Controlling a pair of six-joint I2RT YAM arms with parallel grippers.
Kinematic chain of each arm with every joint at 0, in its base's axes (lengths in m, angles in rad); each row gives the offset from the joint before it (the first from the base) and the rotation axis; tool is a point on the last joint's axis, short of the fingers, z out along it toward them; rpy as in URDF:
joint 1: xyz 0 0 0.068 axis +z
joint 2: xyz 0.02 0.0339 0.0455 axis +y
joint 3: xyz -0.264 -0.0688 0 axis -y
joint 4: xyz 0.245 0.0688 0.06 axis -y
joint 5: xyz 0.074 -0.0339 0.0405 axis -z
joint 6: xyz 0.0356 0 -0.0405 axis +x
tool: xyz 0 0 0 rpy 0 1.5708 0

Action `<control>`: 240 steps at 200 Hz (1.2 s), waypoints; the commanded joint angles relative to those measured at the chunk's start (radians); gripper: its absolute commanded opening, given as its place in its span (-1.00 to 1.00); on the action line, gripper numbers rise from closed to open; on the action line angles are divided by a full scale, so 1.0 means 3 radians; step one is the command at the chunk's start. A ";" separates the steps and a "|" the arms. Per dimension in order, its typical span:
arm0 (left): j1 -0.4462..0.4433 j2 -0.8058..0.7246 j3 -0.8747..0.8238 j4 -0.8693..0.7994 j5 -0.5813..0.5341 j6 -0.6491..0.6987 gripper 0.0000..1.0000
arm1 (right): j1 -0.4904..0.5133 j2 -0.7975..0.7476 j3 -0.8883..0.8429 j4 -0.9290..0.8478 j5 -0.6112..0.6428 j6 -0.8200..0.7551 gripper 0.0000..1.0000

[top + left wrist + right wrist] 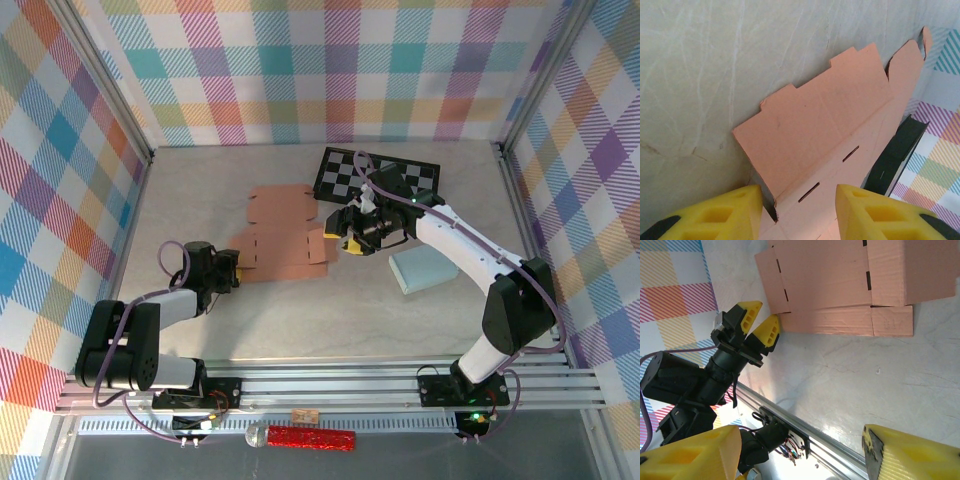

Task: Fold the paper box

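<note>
Enclosure: one booth of multicoloured plaid fabric walls (330, 70) on three sides.
Surface: one pale grey marbled table top (300, 320).
Task item: one flat salmon-pink cardboard box blank (280, 240), unfolded, lying mid-table.
Others: one black-and-white checkered board (380, 175) behind it; one light blue rectangular pad (425, 268) to its right.
Left claw (236, 268): yellow fingers spread, astride the blank's near-left corner.
Right claw (350, 238): spread wide, nothing between its fingers, just beside the blank's right edge.
</note>
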 commanded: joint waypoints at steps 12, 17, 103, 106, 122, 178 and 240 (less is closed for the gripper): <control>0.0021 0.0148 0.0012 0.0144 -0.0069 -0.0023 -0.18 | 0.0004 0.0019 -0.0020 0.0036 -0.0098 -0.0033 0.31; 0.0021 0.0188 0.0009 0.0205 -0.0079 -0.0030 -0.19 | 0.0001 0.0022 -0.0019 0.0036 -0.0098 -0.0033 0.31; 0.0016 0.0375 -0.0005 0.0810 -0.0211 -0.0085 -0.96 | 0.0004 0.0025 -0.0016 0.0045 -0.0106 -0.0039 0.31; 0.0015 0.0350 0.0007 0.0788 -0.0221 -0.0079 -1.00 | 0.0000 0.0025 -0.0017 0.0050 -0.0108 -0.0035 0.31; -0.0009 0.0169 0.0092 0.0587 -0.0298 -0.0059 -1.00 | 0.0008 0.0029 -0.0021 0.0090 -0.0128 -0.0006 0.31; -0.0378 -0.0815 0.0570 -0.1061 -0.1254 -0.0227 -1.00 | 0.0165 -0.0063 -0.0384 0.1058 -0.0125 0.1065 0.32; -0.0743 -0.1122 0.0603 -0.1149 -0.1972 -0.1034 -1.00 | 0.0743 0.0085 -0.0436 0.1846 0.0581 0.2782 0.43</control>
